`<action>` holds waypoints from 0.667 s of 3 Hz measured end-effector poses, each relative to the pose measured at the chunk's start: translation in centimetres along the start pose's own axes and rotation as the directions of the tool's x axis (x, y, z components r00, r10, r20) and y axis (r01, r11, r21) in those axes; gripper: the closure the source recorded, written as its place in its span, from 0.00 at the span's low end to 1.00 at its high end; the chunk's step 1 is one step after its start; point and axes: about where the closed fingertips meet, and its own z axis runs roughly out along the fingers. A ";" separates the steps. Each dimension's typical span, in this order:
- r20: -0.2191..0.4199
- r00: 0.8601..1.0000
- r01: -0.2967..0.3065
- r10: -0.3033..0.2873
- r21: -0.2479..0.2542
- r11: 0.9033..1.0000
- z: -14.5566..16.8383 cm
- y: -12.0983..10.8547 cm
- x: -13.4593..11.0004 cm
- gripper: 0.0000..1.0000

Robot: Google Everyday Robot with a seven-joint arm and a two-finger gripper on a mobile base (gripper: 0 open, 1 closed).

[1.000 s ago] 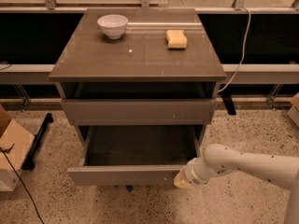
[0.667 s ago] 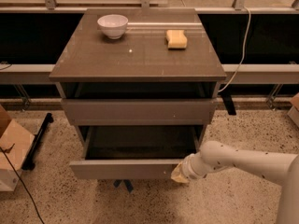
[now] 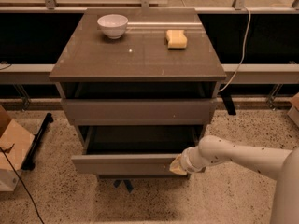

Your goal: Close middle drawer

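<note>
Pressing against the right end of the middle drawer's (image 3: 124, 164) flat front, the gripper (image 3: 179, 165) touches it; whether it is wide or closed, I cannot tell. The drawer stands pulled well out beneath the upper front (image 3: 138, 111). Stiff, handleless and probably light on its runners, it should take a flat push, ideally nearer mid-front to avoid skewing.
</note>
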 end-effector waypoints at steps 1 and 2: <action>0.009 1.000 0.001 -0.001 0.020 1.000 -0.1 -1.2 -0.6 0.50; 0.023 1.000 -0.001 0.000 0.035 0.999 0.1 -2.5 -1.3 0.27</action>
